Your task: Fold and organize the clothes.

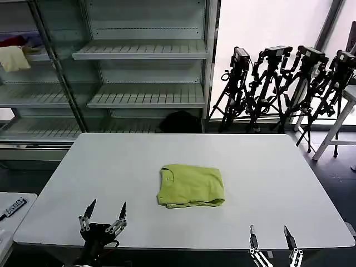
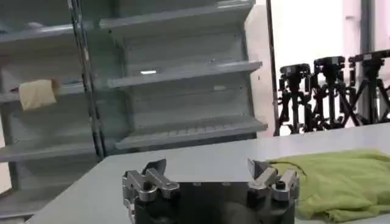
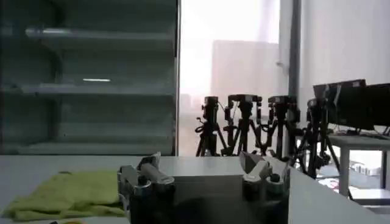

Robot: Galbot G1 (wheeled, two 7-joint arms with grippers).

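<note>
Far left, on a shelf of the metal shelving unit (image 1: 144, 53), a pale cream cloth (image 1: 14, 58) hangs beside a red cloth (image 1: 14, 40).

Left gripper (image 1: 104, 214) sits at the near left edge of the white table (image 1: 111, 167), fingers spread apart, nothing between them. In the left wrist view the same gripper (image 2: 210, 173) is released, with bare tabletop under it.

Lime T-shirt (image 1: 191, 186) lies folded into a compact rectangle near the table's centre, well apart from both grippers. Collar edge appears to face left, though the fold makes this hard to confirm. The left wrist view shows the shirt (image 2: 341, 182) flat on the table to the right of the left gripper; the right wrist view shows it (image 3: 67, 195) to the left of the right gripper.

Right gripper (image 1: 271, 236) is at the near right edge of the table, fingers parted and empty. In the right wrist view (image 3: 204, 170) it is likewise released.

Far right, beyond the table, a row of black tripods (image 1: 289, 83) stands on the floor.
</note>
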